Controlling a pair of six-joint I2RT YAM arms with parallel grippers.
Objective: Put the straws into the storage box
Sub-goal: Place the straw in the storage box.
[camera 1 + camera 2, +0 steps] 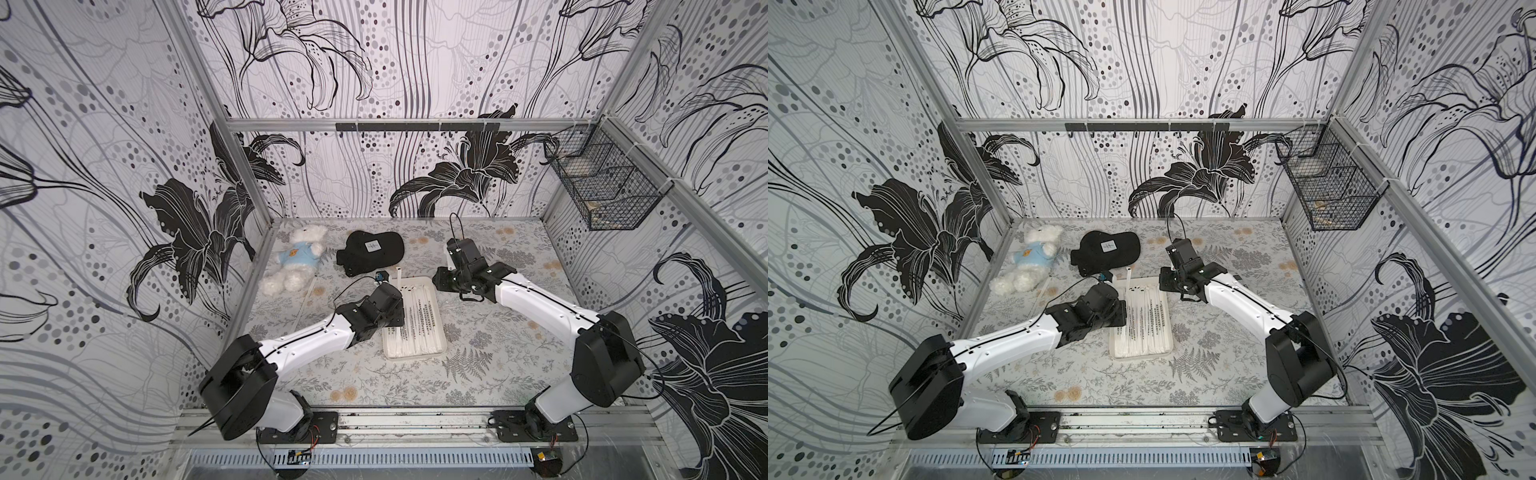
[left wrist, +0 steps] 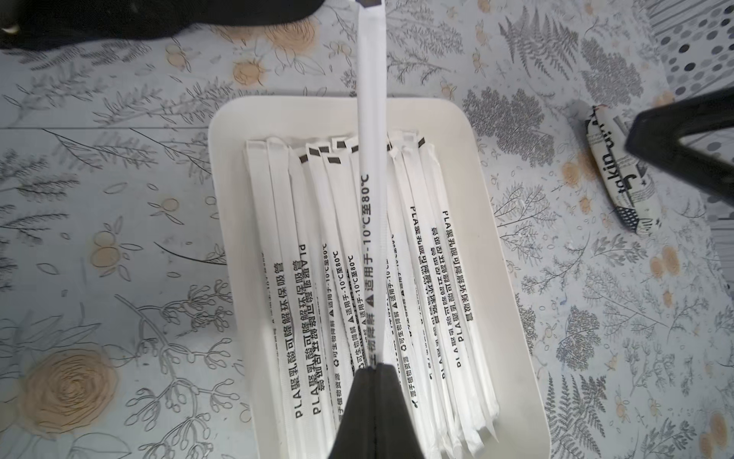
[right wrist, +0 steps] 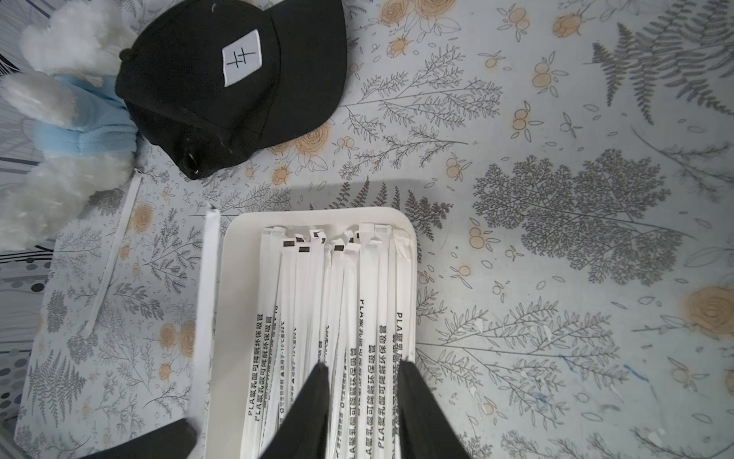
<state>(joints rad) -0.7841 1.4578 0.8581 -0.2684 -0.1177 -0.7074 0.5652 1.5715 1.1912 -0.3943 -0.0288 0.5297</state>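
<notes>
White paper-wrapped straw [image 2: 371, 159] is clamped by one end in the left hand [image 2: 375, 367], raised over the storage box [image 2: 488, 222] and lined up with the straws [image 2: 313, 238] lying in it, its far tip reaching past the rim. This looks like the placing step: next, I judge, it must be drawn back, lowered and released. The right hand [image 3: 363, 365] hovers with its jaws apart, holding nothing. One loose straw [image 3: 113, 254] lies on the desk [image 3: 556, 119].

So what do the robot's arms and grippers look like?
The left arm and right arm match: white shells on the long links, black housings at joints and wrists, a thin black cable along each. The left gripper and right gripper have black fingers tapering to points.
</notes>
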